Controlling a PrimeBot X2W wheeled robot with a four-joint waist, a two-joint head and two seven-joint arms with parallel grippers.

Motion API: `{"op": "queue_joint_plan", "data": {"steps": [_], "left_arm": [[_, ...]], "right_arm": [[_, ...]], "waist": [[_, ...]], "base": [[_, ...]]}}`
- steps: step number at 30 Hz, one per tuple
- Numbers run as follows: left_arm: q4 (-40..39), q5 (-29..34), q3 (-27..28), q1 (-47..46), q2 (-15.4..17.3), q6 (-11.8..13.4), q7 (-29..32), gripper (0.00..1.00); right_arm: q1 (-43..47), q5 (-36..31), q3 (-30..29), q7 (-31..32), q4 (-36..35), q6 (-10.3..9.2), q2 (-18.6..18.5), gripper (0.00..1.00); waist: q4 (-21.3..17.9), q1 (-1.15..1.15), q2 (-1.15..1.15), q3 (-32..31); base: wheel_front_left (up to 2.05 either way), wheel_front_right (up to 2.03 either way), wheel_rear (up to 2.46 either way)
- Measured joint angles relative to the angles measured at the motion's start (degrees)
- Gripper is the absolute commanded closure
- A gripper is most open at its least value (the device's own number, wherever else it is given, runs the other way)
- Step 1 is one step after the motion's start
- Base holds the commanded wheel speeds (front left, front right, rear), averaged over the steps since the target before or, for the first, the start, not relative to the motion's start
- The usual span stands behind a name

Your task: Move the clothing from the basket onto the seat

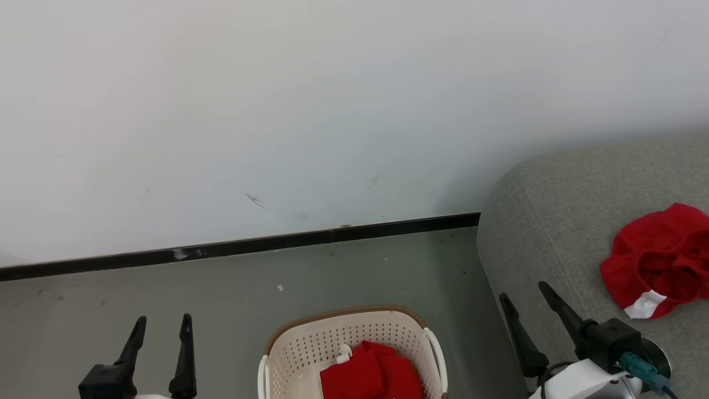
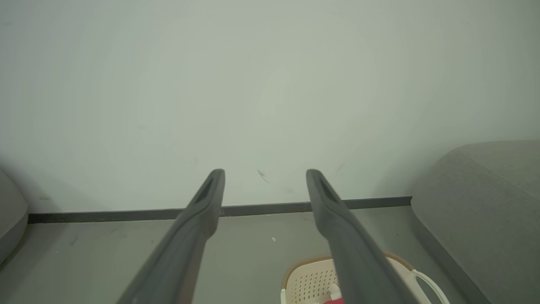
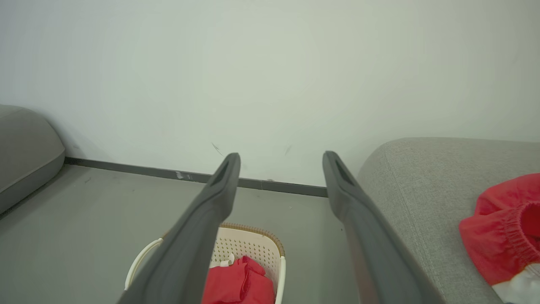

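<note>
The cream perforated basket with a brown rim stands on the floor at the bottom middle of the head view, and red clothing lies in it. Another red garment with a white trim band rests crumpled on the grey seat at the right. My left gripper stands open and empty left of the basket. The right gripper hangs open and empty at the seat's near left edge. The right wrist view shows the basket, its clothing and the seat's garment.
A white wall with a black skirting strip runs behind the grey floor. Another grey cushion edge appears at the far left of the right wrist view. Floor lies open between the basket and the wall.
</note>
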Motion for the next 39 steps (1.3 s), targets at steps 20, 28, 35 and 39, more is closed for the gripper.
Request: {"op": "queue_joint_plan", "data": {"steps": [20,28,35,39], "left_arm": [[0.0,0.0,0.3,0.8,0.3,0.0,0.0,0.00],[0.0,0.0,0.1,0.8,1.1,0.0,0.6,0.00],[0.1,1.0,-1.0,0.7,2.3,-0.5,2.6,0.00],[1.5,1.6,-1.5,-1.2,3.4,-0.6,3.6,0.00]], "right_arm": [[1.5,2.4,0.0,0.0,-3.5,0.00,0.0,0.00],[1.5,2.4,-1.4,0.0,-4.9,0.00,0.0,0.00],[1.5,2.4,-1.8,0.0,-5.3,-0.01,0.0,0.00],[1.4,2.4,-2.0,0.0,-5.7,-0.01,0.0,0.00]], "waist": [[0.3,0.00,0.00,1.2],[0.5,0.00,0.00,2.2],[0.5,0.00,0.00,3.5],[0.4,0.00,0.00,4.6]], "base": [[0.00,0.00,0.00],[0.00,0.00,0.00],[0.00,0.00,0.00],[0.00,0.00,0.00]]}}
